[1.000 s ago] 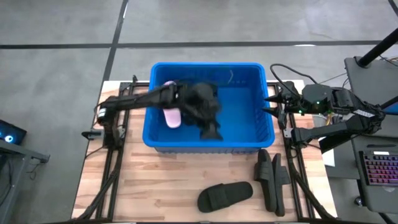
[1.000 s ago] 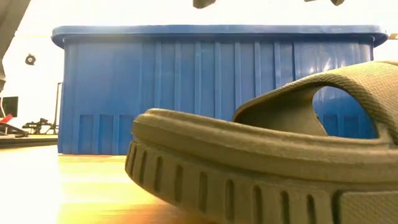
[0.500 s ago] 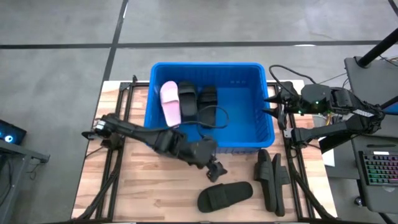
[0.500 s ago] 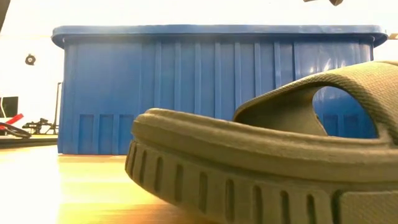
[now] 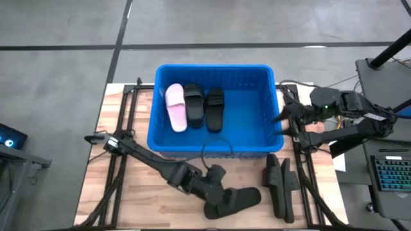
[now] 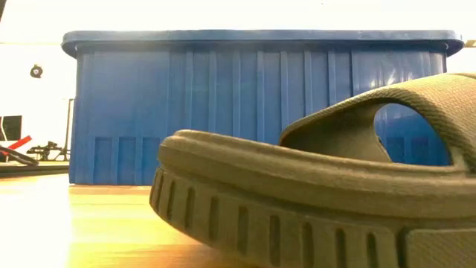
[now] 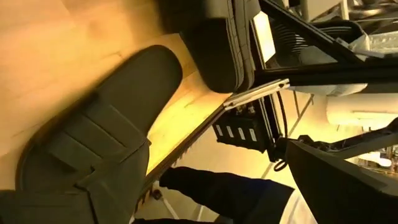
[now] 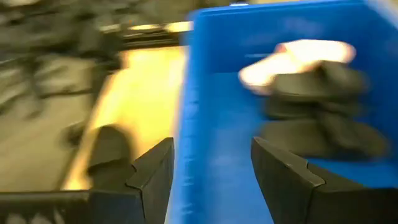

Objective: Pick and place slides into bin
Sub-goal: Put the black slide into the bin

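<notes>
Slides counted: six. Three in the bin (image 5: pixel 266 102), at its left end: one pink slide (image 5: pixel 175 107) and two black slides (image 5: pixel 203 106), side by side, long axes running toward the surface's (image 5: pixel 141 199) far edge. Three outside: one black slide (image 5: pixel 241 200) lying crosswise near the front edge, a black pair (image 5: pixel 280 186) on edge near the right edge. Left tool (image 5: pixel 221 194) above the crosswise slide, fingers apart. Right tool (image 8: pixel 211 174) spread beside the bin's right wall. Strap ends unclear.

Robotics lab: wooden bench (image 5: pixel 141 192) on bare concrete floor (image 5: pixel 64 58), keyboard (image 5: pixel 393 174) alongside.
</notes>
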